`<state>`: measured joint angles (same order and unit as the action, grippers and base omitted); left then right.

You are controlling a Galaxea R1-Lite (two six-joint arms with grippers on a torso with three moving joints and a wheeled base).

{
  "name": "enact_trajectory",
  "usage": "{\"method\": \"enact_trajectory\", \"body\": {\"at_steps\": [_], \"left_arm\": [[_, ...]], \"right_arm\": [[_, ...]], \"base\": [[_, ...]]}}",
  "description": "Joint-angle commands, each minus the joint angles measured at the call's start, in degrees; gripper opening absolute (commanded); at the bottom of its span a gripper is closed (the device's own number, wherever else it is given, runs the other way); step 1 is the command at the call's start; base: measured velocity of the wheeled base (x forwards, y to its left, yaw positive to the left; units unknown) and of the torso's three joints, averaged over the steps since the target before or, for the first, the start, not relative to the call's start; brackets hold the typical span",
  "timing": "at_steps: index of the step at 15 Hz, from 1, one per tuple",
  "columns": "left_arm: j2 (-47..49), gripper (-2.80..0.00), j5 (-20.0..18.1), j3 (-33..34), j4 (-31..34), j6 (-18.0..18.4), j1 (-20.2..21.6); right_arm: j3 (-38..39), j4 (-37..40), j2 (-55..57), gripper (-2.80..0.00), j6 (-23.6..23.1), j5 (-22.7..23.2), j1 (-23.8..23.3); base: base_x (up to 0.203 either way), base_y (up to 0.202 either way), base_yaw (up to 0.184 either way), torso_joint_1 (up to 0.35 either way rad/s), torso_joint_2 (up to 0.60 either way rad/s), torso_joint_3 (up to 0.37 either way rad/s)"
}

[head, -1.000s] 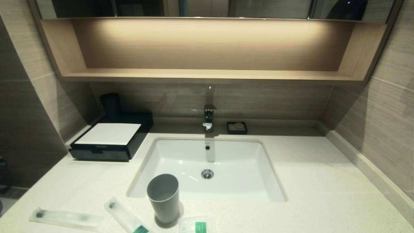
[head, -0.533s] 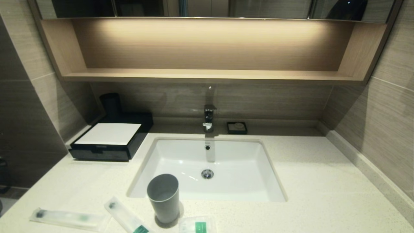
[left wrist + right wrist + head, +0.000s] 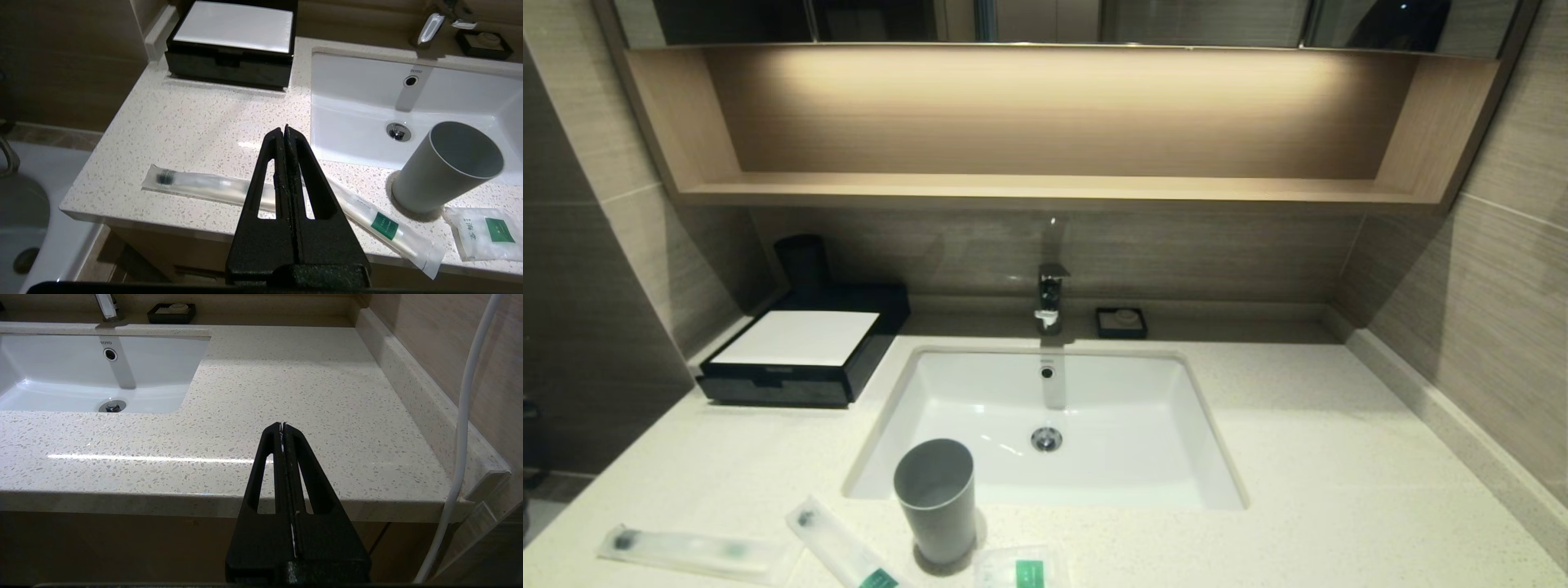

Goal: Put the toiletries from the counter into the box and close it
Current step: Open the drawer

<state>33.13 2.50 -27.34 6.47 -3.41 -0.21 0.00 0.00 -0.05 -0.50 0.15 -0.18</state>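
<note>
Toiletries (image 3: 849, 549) on counter (image 3: 1339, 457), seemingly untouched

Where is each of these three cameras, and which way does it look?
Head view: high on the robot, looking down over the sink, box and cup; no arm shows.
Left wrist view: behind the shut left gripper, facing the packets, cup and box.
Right wrist view: behind the shut right gripper, facing bare counter beside the sink.
All three share the sink; head and left wrist share the cup.
</note>
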Motion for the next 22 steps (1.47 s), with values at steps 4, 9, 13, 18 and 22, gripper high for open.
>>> {"method": "enact_trajectory", "body": {"at_steps": [4, 9, 13, 18, 22], "left_arm": [[12.1, -2.80, 2.6, -1.7, -0.9, -1.7, 0.1], [22.7, -2.80, 3.1, -2.6, -3.5, -2.1, 3.4], [33.2, -2.80, 1.6, -2.1, -12.2, -1.8, 9.9], [47.3, -2.80, 0.4, -3.0, -26.4, -1.2, 11.7], [55.6, -2.80, -5.1, -6.5, -31.0, 0.8, 14.4]], "right_arm": [[0.1, 0.0, 0.0, -2.80, 0.0, 0.0, 0.0], [0.1, 0.0, 0.0, -2.80, 0.0, 0.0, 0.0], [0.1, 0.0, 0.0, -2.80, 0.0, 0.0, 0.0], [0.1, 0.0, 0.0, -2.80, 0.0, 0.1, 0.0], [0.1, 0.0, 0.0, -2.80, 0.0, 0.1, 0.0]], "base": [[0.000, 0.000, 0.000, -0.008, 0.00, 0.001], [0.000, 0.000, 0.000, 0.000, 0.00, 0.000], [0.000, 0.000, 0.000, 0.000, 0.00, 0.000], [0.000, 0.000, 0.000, 0.000, 0.00, 0.000], [0.000, 0.000, 0.000, 0.000, 0.00, 0.000]]}}
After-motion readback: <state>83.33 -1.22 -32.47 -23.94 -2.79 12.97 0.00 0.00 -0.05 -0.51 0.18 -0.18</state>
